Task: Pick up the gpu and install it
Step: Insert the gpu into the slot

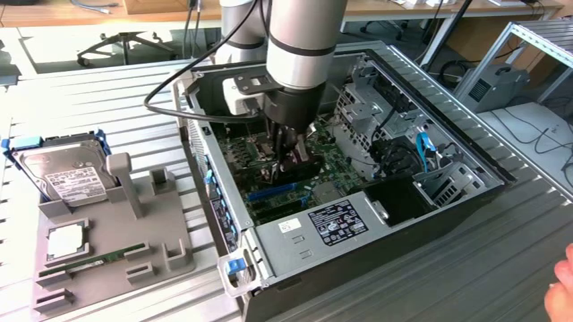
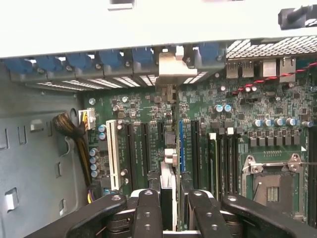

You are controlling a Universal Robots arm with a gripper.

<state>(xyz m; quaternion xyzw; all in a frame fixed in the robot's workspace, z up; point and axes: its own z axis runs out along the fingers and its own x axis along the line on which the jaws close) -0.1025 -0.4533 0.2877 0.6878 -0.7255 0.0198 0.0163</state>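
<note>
Mid-frame in the exterior view, the gripper (image 1: 288,161) reaches into the open case (image 1: 465,144), jaws pinching the upright gpu (image 2: 168,191) over the motherboard (image 2: 237,124) slots

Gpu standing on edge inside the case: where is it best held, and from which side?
Along its top edge, one finger on each flat face, coming straight down from above: the gpu stands on edge over the motherboard slots, bracket toward the case's rear. The gripper appears to hold it so.
</note>
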